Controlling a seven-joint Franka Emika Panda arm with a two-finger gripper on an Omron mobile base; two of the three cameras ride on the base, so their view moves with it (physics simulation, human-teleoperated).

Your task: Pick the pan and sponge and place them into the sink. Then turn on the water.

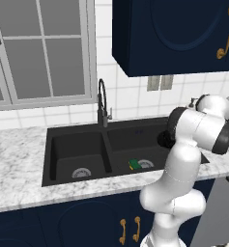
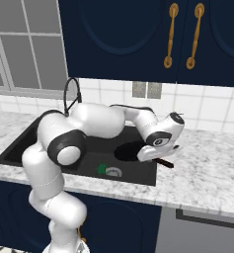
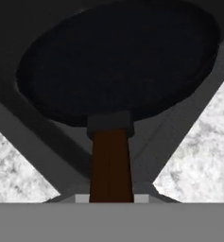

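Left basin of the sink (image 1: 53,144) lies bare but for its round silver drain; matte black walls, square corners. Dark gooseneck faucet (image 1: 102,103) stands behind the divider, no blue stream under it, so water judged not yet on. Right basin: the sponge (image 1: 133,164), small green block with a yellow edge, sits on the floor touching the drain ring, so that part reads as done. Further right, the pan (image 2: 131,149), round, shallow and all black, hangs over the right end of that basin, near the corner where the sink rim meets the speckled white-grey marble counter (image 2: 207,163). In the hand view its dark brown handle (image 3: 111,168) runs straight down toward the camera into the gripper (image 2: 153,157), marble showing on either side below. Fingertips themselves are hidden; cannot tell how wide they stand, though the handle's line suggests it is held. Pan judged mid-transfer, not yet resting on the basin floor. Left to do: set it down, release, then reach the faucet. Navy cabinets with gold handles above and below.
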